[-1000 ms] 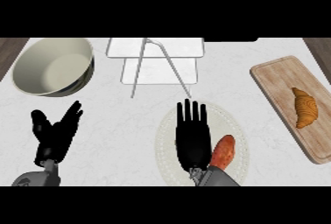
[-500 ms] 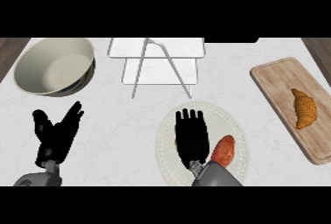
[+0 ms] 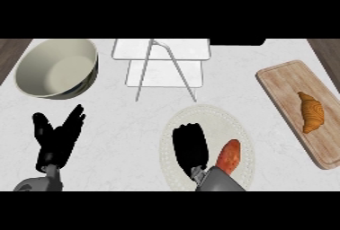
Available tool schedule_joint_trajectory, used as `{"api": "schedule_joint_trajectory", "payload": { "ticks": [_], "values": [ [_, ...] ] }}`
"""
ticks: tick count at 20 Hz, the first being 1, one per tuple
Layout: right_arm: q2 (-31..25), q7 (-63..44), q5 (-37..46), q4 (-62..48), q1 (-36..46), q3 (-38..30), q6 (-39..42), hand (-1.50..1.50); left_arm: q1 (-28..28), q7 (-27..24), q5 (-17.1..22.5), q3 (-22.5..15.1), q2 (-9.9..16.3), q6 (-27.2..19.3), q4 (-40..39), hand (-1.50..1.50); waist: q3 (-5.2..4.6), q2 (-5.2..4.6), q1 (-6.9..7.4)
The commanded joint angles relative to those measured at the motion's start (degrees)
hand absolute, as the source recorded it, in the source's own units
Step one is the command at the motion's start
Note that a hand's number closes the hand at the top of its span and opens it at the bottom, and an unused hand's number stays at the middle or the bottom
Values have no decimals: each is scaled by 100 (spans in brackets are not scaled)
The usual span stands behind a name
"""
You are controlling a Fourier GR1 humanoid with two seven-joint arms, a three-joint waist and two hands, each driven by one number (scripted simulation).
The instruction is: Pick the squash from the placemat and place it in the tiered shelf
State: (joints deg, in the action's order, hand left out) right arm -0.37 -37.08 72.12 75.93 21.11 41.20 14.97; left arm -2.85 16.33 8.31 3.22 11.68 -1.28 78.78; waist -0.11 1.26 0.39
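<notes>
Orange oblong squash (image 3: 228,157) on oval placemat (image 3: 229,121); right robot hand (image 3: 189,146) curled, empty.

It was a kitchen: a white marble counter (image 3: 133,121) carried a large bowl (image 3: 56,67), with a wooden cutting board (image 3: 292,90) holding a croissant (image 3: 310,112) far to the bowl's right.

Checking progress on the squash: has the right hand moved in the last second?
Yes. The right hand has drawn back toward the view's lower edge, fingers curling, over the placemat, beside the squash.
</notes>
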Motion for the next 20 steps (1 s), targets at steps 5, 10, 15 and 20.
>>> {"api": "schedule_joint_trajectory", "payload": {
  "ticks": [5, 10, 15, 20],
  "values": [
    [29, -722, -2132, 439, 120, 184, -531, 150, -234, 159, -12, -33, 19, 104, -196, 0, 24, -204, 242],
    [34, -1462, -3354, 812, 738, 396, -1825, 150, -323, 222, -70, -172, -72, 110, -175, 0, 24, -200, 449],
    [36, -2690, -3274, 1410, 1985, 842, -2798, 150, -223, 113, -102, -155, -104, 102, -276, 0, 5, -116, 303],
    [35, -3914, -2983, 1868, 3412, 520, -2614, 150, -337, 201, -127, -124, -114, 26, -305, 0, -5, -52, 187]
  ]
}}
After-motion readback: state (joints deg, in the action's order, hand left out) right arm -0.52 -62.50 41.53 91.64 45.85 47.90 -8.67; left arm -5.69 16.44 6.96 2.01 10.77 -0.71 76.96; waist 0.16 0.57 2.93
